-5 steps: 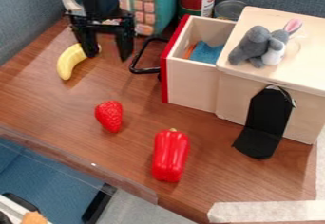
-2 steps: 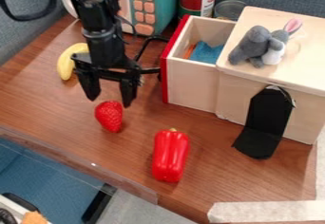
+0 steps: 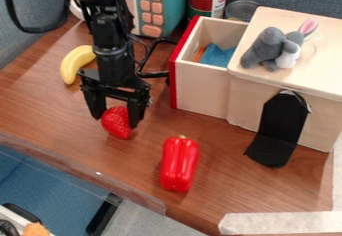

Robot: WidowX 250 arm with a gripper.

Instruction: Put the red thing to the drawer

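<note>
Claw (image 3: 116,122) is wide, fingers astride the strawberry (image 3: 117,124), short of the tabletop's front edge (image 3: 80,168); contact hard to tell. Best: center, lower slightly, squeeze the sides softly, then lift clear of the open drawer's (image 3: 200,87) rim before crossing.

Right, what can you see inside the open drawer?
A blue thing, with something orange beside it. The drawer's near wall and the box's top hide the rest of the inside.
</note>
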